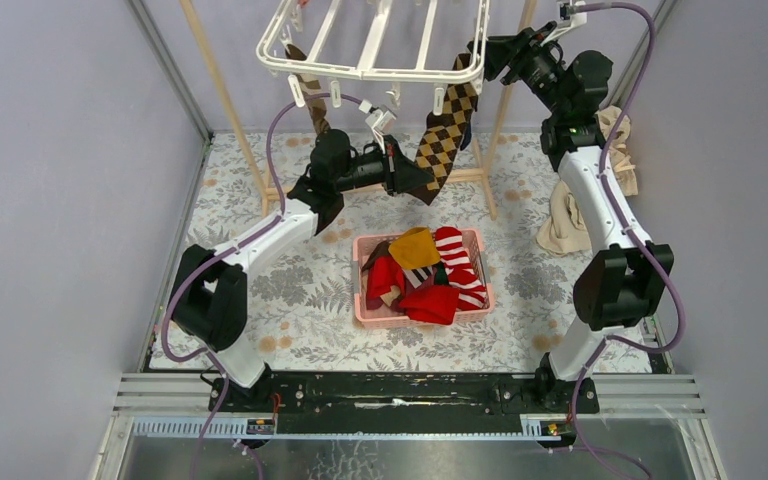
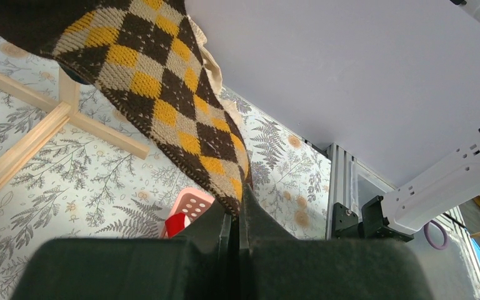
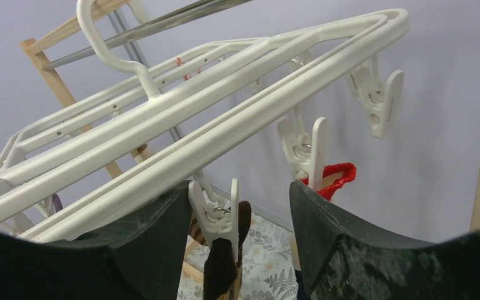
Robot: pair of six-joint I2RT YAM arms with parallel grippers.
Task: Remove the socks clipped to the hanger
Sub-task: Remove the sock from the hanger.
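Over floral table (image 1: 300, 300), left end effector (image 2: 237, 219) clamps argyle sock (image 1: 447, 130); right end effector (image 3: 239, 187) gapes.

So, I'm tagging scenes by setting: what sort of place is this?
Likely a lab robot cell staged for laundry: bare walls with metal framing, a hanger on a wooden frame, a basket of socks.

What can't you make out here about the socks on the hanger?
- Top external: where the argyle sock is clipped, hidden behind the hanger rim.
- Left wrist: the sock's top end, cut off by the upper edge.
- Right wrist: the dark fabric in the nearest clip, cut off below; which sock, unclear.
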